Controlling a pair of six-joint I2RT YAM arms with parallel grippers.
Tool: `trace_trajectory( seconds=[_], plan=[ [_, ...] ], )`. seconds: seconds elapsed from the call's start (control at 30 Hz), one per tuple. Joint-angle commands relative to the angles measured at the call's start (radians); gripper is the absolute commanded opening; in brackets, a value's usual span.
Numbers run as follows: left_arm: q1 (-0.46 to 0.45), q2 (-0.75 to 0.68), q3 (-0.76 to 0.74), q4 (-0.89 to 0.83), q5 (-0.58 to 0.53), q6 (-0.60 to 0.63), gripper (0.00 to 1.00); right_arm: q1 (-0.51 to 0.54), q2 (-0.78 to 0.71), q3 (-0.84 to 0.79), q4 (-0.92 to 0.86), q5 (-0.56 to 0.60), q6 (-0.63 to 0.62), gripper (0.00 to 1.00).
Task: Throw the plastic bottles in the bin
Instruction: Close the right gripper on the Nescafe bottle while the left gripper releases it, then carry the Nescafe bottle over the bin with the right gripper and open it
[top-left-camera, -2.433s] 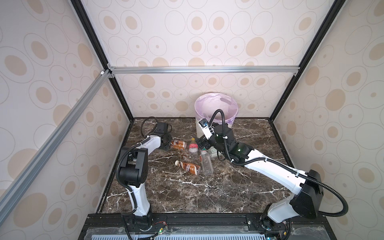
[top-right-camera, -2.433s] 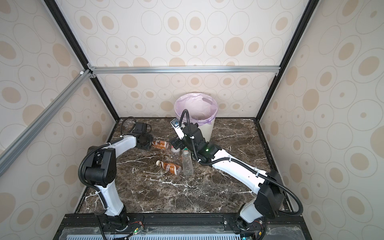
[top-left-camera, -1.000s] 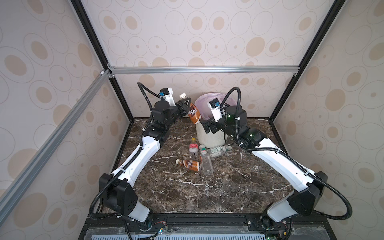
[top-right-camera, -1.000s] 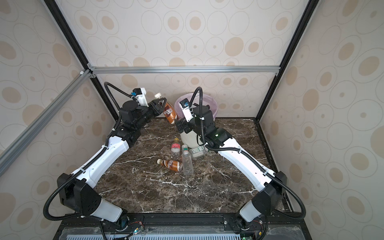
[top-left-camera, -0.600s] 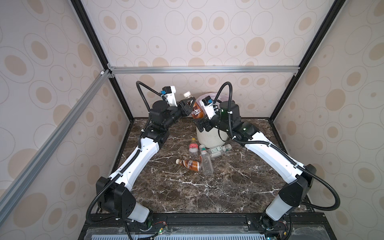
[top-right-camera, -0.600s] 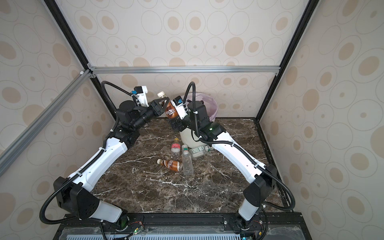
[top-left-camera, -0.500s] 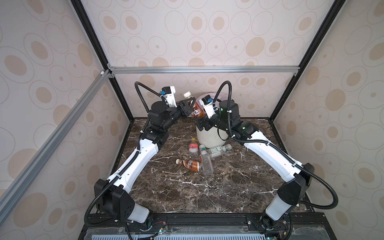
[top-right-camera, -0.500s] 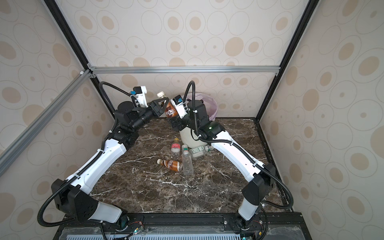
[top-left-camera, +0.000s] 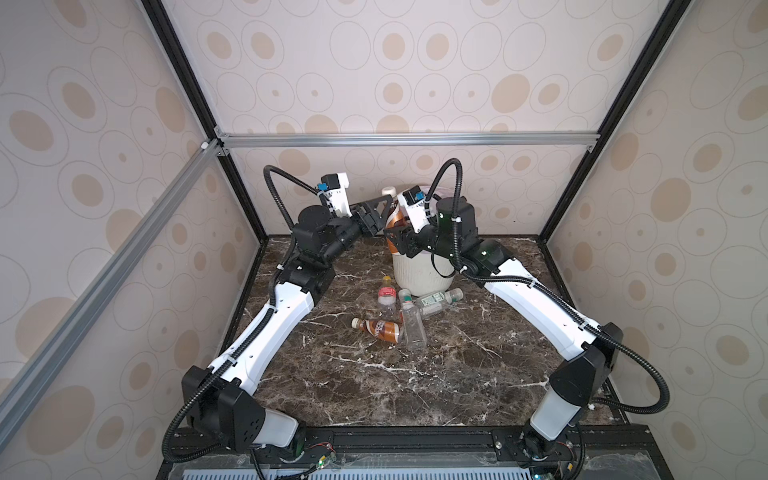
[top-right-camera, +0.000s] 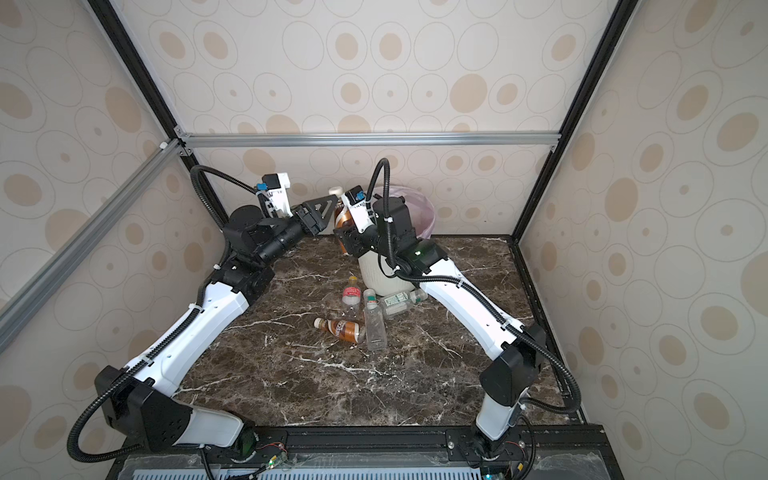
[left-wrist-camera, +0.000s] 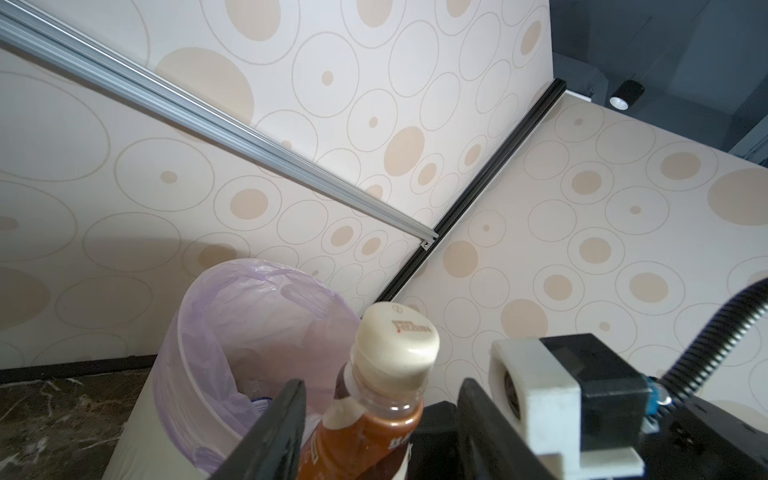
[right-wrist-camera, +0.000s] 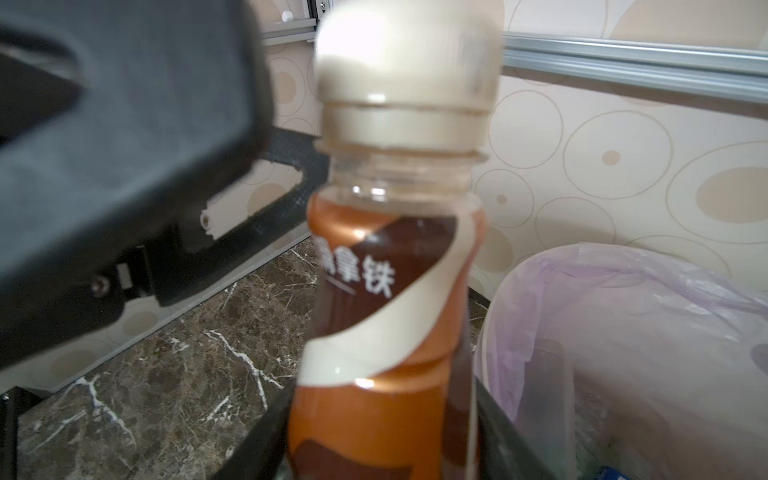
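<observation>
Between right fingers (right-wrist-camera: 257, 444), brown bottle (right-wrist-camera: 386, 299).

Robot test cell in a laboratory. Wallpapered panels (top-left-camera: 374, 62) close three sides, framed by black posts (top-left-camera: 192, 83) and aluminium rails (top-left-camera: 415, 139). A left arm (top-left-camera: 266, 332) and a right arm (top-left-camera: 536, 303) stand on a base rail (top-left-camera: 415, 438) at the front of a marble-pattern slab (top-left-camera: 415, 386), with ribbed cable conduit (left-wrist-camera: 725, 326) looped along them. A few bottles (top-left-camera: 411, 328) lie on the slab beside a bin (top-left-camera: 415, 278). Over a panel's top edge: a dark ceiling (left-wrist-camera: 685, 50) with a spotlight (left-wrist-camera: 624, 94).
</observation>
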Motion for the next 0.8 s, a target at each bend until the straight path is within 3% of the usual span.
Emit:
trace_trajectory(
  seconds=[0.0, 0.1, 0.2, 0.23, 0.53, 0.77],
  plan=[
    [0.005, -0.026, -0.012, 0.001, -0.018, 0.005, 0.62, -0.016, -0.013, -0.019, 0.018, 0.009, 0.028, 0.43],
    [0.018, -0.03, -0.025, -0.005, -0.026, -0.009, 0.73, -0.02, -0.014, -0.03, 0.021, 0.029, 0.033, 0.44],
    [0.039, -0.043, -0.023, -0.039, -0.044, -0.001, 0.96, -0.028, -0.023, -0.045, 0.034, 0.042, 0.038, 0.44],
    [0.047, -0.048, -0.022, -0.049, -0.048, 0.006, 0.99, -0.033, -0.026, -0.048, 0.036, 0.046, 0.04, 0.43],
    [0.059, -0.081, -0.003, -0.097, -0.12, 0.097, 0.99, -0.064, -0.079, -0.025, 0.048, 0.157, 0.01, 0.43],
    [0.056, -0.096, -0.016, -0.072, -0.147, 0.196, 0.99, -0.07, -0.257, -0.09, 0.262, 0.376, -0.1, 0.42]
  ],
)
